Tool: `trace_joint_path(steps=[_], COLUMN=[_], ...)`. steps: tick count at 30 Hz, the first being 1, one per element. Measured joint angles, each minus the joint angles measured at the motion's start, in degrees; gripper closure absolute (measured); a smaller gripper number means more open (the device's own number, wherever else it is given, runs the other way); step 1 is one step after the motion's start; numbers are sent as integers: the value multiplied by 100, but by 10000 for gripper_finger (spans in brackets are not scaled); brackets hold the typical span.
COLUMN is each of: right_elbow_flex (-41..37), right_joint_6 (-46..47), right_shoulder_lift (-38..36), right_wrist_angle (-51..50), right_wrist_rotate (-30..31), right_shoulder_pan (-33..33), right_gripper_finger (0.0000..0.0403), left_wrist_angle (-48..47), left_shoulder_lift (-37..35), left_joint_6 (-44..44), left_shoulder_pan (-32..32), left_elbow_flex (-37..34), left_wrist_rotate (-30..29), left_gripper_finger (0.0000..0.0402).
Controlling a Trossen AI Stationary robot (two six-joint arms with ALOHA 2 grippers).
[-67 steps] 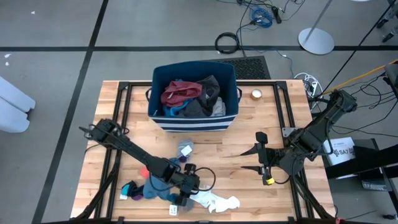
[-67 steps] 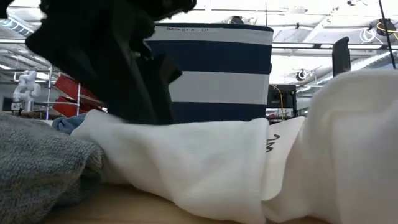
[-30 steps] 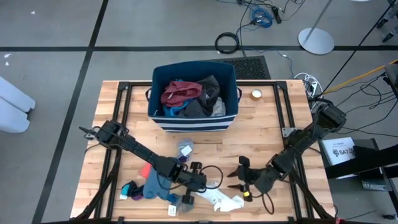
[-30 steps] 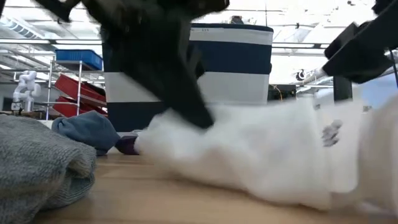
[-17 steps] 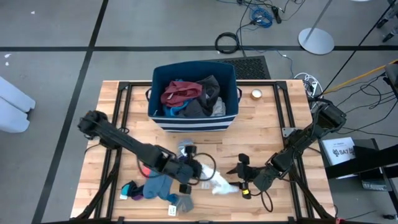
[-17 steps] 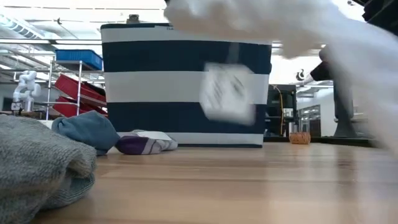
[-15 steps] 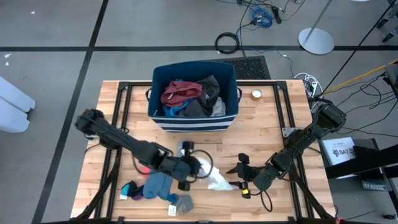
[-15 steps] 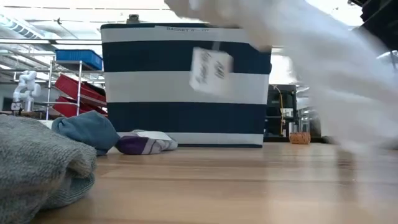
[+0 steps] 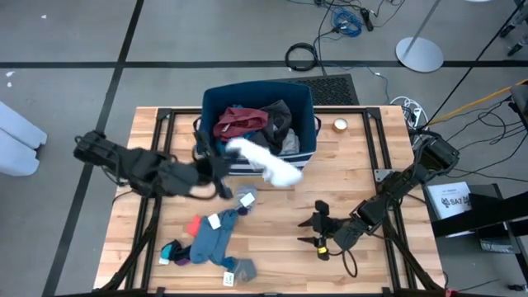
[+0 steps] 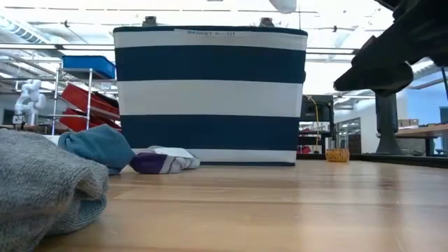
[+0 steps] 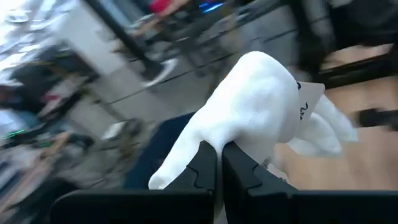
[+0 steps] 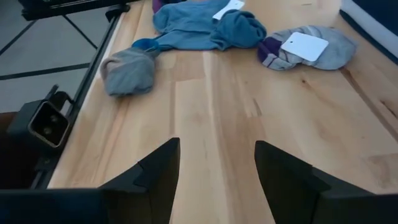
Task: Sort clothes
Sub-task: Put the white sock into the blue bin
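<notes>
White sock (image 9: 266, 162) pinched by left hand (image 9: 221, 167)

Overhead and table-level cameras both face the striped bin (image 9: 257, 157).

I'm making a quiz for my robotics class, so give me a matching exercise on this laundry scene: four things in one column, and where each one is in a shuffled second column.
Things:
1. long white fabric garment
2. teal blue sock
3. maroon fabric piece
4. right gripper

Places or states:
A. inside the navy striped bin
B. open, above bare wood
C. held by the shut left gripper, at the bin's front
D. lying on the table, front left

Pairs: 1-C, 2-D, 3-A, 4-B
</notes>
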Motion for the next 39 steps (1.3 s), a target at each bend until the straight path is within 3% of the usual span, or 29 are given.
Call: trace_joint_path(steps=[3, 14, 21, 30, 35, 39], right_elbow_flex=[0, 0, 0, 1, 2, 2], right_joint_6=[1, 173, 175, 154, 154, 154], right_shoulder_lift=[0, 0, 0, 0, 0, 0], right_wrist_angle=[6, 44, 44, 38, 38, 38], right_wrist_rotate=[-1, -4, -3, -5, -8, -43], right_shoulder_pan=[-67, -100, -100, -100, -100, -100], right_gripper_finger=[206, 206, 206, 206, 206, 206], left_wrist_angle=[-193, -781, -906, -2033, -2839, -2951], left_shoulder_lift=[-220, -487, -420, 205, 627, 907], left_joint_6=[153, 132, -351, -533, -652, -781], left_shoulder_pan=[319, 2528, 3638, 4229, 4461, 4518], left_elbow_flex=[0, -7, -55, -160, -162, -162], left_wrist_rotate=[-299, -257, 1254, 2666, 2903, 2936], left_gripper_finger=[394, 394, 394, 391, 385, 385])
